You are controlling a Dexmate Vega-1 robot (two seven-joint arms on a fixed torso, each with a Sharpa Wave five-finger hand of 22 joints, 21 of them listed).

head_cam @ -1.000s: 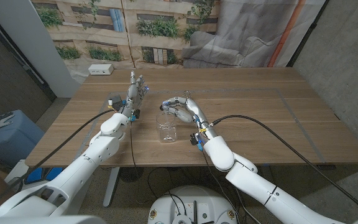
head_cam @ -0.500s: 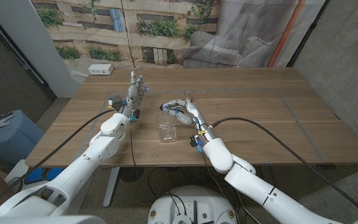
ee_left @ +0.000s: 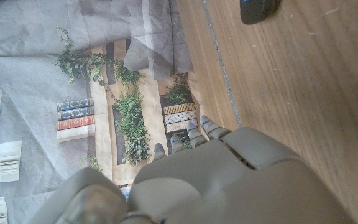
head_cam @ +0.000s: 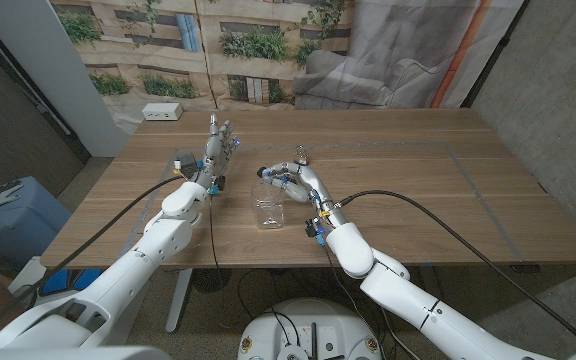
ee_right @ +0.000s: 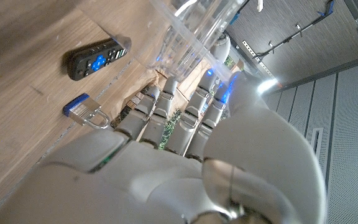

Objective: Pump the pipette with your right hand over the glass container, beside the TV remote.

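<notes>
The right hand, fingers curled apparently around the pipette, hovers just behind the glass container, its rim toward the TV remote

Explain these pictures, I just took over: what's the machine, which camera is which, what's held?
It is a two-armed robot with humanlike hands at a wooden table. The wide picture comes from its head; the other two from cameras on each wrist, looking along the hand's palm side. The right hand curls its fingers above a clear glass container; a pipette inside them is too hidden to confirm. The left hand holds nothing, fingers apart. A black TV remote and a blue padlock lie nearby.
</notes>
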